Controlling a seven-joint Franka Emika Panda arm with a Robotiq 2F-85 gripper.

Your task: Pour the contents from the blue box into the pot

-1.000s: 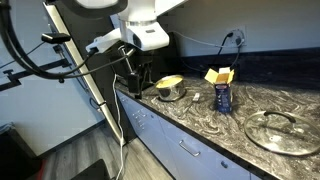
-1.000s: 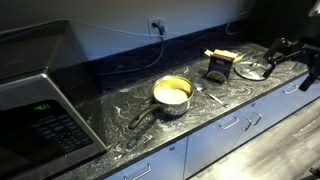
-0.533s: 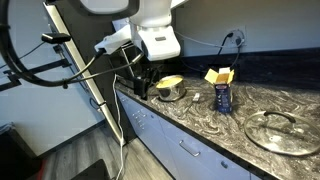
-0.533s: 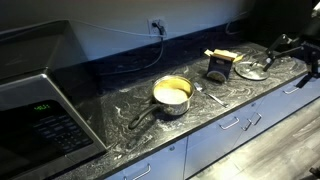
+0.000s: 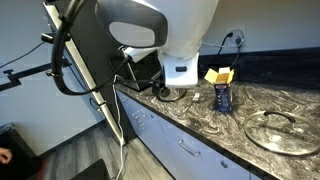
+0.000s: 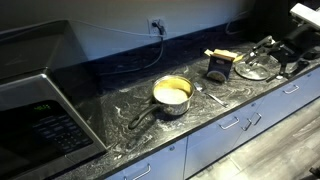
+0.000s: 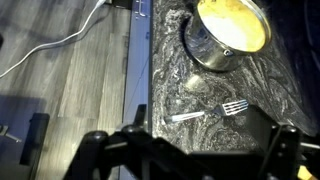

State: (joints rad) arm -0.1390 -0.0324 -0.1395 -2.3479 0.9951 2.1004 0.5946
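Note:
The blue box (image 5: 222, 92) stands upright with yellow flaps open on the dark marbled counter; it also shows in an exterior view (image 6: 219, 66). It is mostly out of the wrist view. The pot (image 6: 172, 95) is silvery with yellow inside and has a long handle. In the wrist view the pot (image 7: 232, 30) is at the top right. In an exterior view the arm hides most of it. My gripper (image 7: 200, 150) is open and empty, fingers wide apart, hovering above the counter near its edge. It shows dark at the right of an exterior view (image 6: 278, 52), apart from the box.
A fork (image 7: 205, 110) lies on the counter below the pot. A flat glass lid (image 5: 275, 130) with a knob lies beyond the box, also seen in an exterior view (image 6: 250, 68). A microwave (image 6: 40, 120) stands at one end. Wood floor (image 7: 70, 90) lies past the counter edge.
The arm has swung in over the counter. It now covers the pot in one exterior view and reaches further into the other from the right. The box and pot have not moved.

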